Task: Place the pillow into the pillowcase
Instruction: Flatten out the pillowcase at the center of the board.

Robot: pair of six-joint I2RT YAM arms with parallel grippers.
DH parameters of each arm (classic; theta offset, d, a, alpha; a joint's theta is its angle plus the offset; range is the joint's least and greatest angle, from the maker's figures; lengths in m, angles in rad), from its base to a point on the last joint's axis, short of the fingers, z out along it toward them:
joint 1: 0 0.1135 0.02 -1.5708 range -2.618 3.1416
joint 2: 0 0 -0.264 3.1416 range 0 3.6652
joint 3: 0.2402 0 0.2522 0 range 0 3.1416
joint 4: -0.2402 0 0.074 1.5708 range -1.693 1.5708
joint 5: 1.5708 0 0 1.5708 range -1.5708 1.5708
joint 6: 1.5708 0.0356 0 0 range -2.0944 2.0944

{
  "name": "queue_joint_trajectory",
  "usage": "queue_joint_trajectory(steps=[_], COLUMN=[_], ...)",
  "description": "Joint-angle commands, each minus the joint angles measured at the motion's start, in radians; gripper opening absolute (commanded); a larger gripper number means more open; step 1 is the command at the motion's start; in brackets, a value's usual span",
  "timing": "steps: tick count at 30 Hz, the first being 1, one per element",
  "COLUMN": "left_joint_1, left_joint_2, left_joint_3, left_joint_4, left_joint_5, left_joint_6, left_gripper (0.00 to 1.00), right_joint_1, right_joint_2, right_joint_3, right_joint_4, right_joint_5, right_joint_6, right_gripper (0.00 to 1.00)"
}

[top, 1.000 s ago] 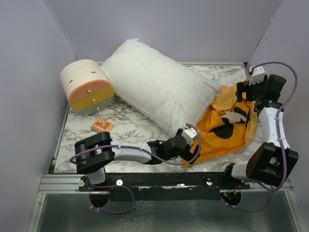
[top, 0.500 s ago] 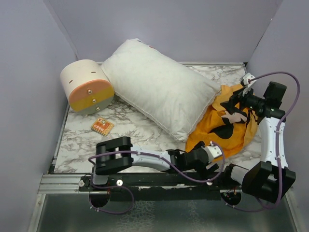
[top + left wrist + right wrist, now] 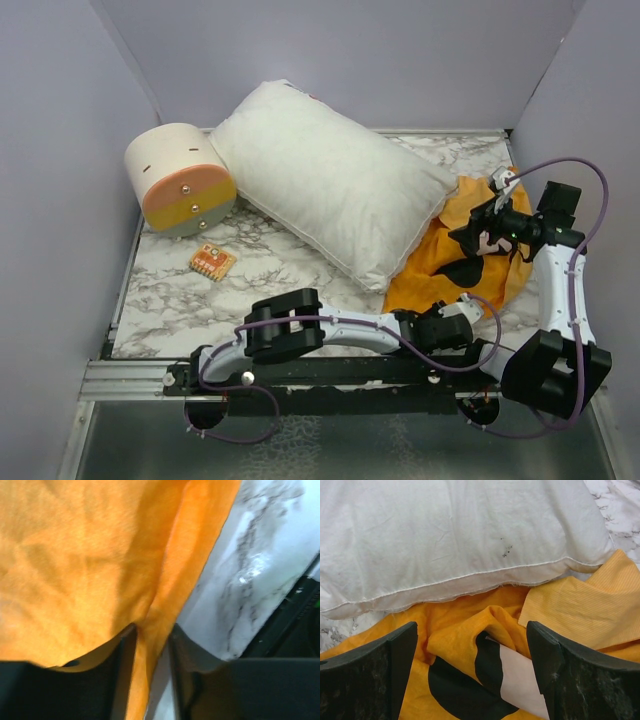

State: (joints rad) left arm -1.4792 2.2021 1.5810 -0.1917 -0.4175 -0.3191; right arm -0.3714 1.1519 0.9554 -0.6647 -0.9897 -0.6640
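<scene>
The pillow [image 3: 330, 185] lies slantwise across the back of the marbled surface [image 3: 270, 275], its right corner overlapping the rumpled orange pillowcase [image 3: 428, 280] at the right. The left gripper [image 3: 151, 640], low at the pillowcase's near edge, pinches a fold of its hem. The right gripper [image 3: 471, 635] hangs wide open above the pillowcase, holding nothing. A cream-and-orange cylinder [image 3: 180, 180] touches the pillow's left end.

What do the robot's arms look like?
The left arm and right arm have whitish tubes joined by chunky black blocks. A thin purple cable loops along each. The left gripper and right gripper have two dark flat fingers each.
</scene>
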Motion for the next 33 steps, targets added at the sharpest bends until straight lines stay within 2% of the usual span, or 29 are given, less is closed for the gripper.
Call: queue_joint_trajectory(steps=[1, 3, 4, 7, 15, 18, 21, 23, 26, 29, 33], left_joint_1=[0.004, 0.005, 0.005, 0.005, 0.050, 0.087, 0.122, 0.159, 0.242, 0.304, 0.343], left_joint_2=[0.024, 0.011, 0.000, -0.081, -0.506, -0.669, -0.779, -0.841, -0.916, -0.956, -0.968], left_joint_3=[0.017, 0.016, 0.014, -0.025, -0.283, -0.368, -0.390, -0.401, -0.422, -0.419, -0.390], left_joint_4=[-0.147, -0.156, -0.159, -0.138, -0.074, -0.070, -0.078, -0.074, -0.055, -0.051, -0.051], left_joint_5=[-0.131, -0.151, -0.159, -0.167, -0.118, -0.086, -0.074, -0.061, -0.017, 0.006, 0.031], left_joint_6=[-0.031, -0.026, -0.022, 0.002, 0.040, 0.043, 0.079, 0.109, 0.147, 0.193, 0.236], left_gripper=[0.26, 0.06, 0.00, 0.00, 0.00, 0.00, 0.00, 0.00, 0.00, 0.00, 0.00], right_joint_1=[0.000, 0.001, 0.000, 0.000, -0.019, -0.020, -0.020, -0.018, -0.018, 0.007, 0.115], right_joint_2=[-0.009, -0.012, -0.013, -0.015, 0.005, 0.024, 0.046, 0.053, 0.051, 0.025, -0.040], right_joint_3=[-0.001, -0.004, -0.005, 0.004, 0.115, 0.174, 0.255, 0.297, 0.331, 0.302, 0.220], right_joint_4=[-0.036, -0.040, -0.044, -0.060, -0.183, -0.288, -0.526, -0.649, -0.740, -0.743, -0.743], right_joint_5=[-0.038, -0.032, -0.029, 0.003, 0.042, -0.038, -0.155, -0.195, -0.221, -0.233, -0.212], right_joint_6=[-0.035, -0.041, -0.045, -0.053, -0.184, -0.260, -0.452, -0.566, -0.657, -0.663, -0.691], right_gripper=[0.90, 0.90, 0.90, 0.90, 0.90, 0.90, 0.90, 0.90, 0.91, 0.91, 0.91])
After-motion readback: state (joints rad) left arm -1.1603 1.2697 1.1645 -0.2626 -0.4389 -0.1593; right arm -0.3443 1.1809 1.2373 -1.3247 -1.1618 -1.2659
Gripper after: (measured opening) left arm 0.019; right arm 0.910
